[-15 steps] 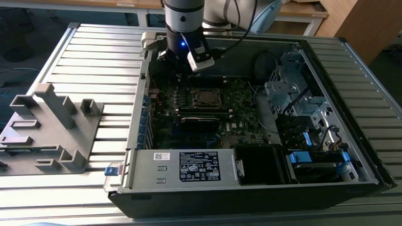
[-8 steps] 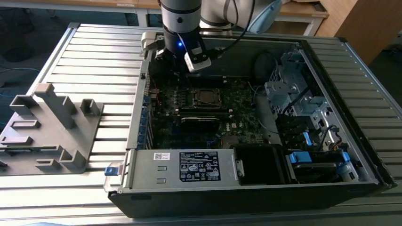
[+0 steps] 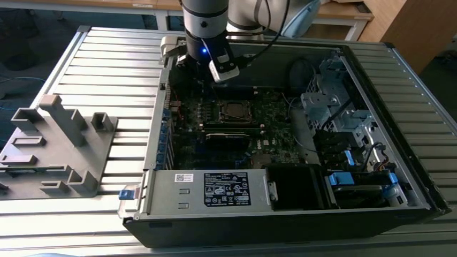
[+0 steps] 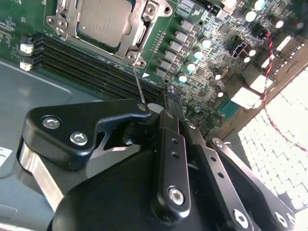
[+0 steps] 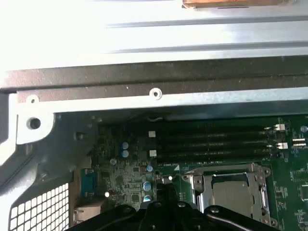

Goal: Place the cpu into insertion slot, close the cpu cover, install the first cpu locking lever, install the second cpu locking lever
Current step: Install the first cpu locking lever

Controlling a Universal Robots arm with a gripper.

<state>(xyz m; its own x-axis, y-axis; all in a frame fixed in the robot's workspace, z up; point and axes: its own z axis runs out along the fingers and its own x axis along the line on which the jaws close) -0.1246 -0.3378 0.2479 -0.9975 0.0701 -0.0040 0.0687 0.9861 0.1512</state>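
You had the arm [image 3: 205, 21] hanging down into the open computer case [image 3: 286, 227], which lay on its side on the slatted metal table [image 3: 107, 69]. Your gripper [image 4: 163, 103] sat low over the green motherboard [image 4: 202, 67], just beside the processor socket and near the dark memory slots [image 4: 86, 60]. Its fingers [image 4: 168, 120] were pressed together, with nothing pinched between them.

The cpu [image 4: 103, 19] was already seated in its slot, dull silver top facing up. The cpu cover [image 4: 61, 23] lay flat over it, its silvery frame only partly in sight around the chip in both wrist views.

1 thin wire lever [image 4: 138, 84] ran from a corner of the socket straight toward the gripper. Its free end met the edge of the black fingertip in the second wrist view. You could not tell from that angle whether the 2 were truly touching or only lined up.

In the exterior view, the power supply [image 3: 207, 190] filled the case's near edge. A grey plastic fixture [image 3: 57, 144] stood on the table at the exterior view's left, well apart from the case.
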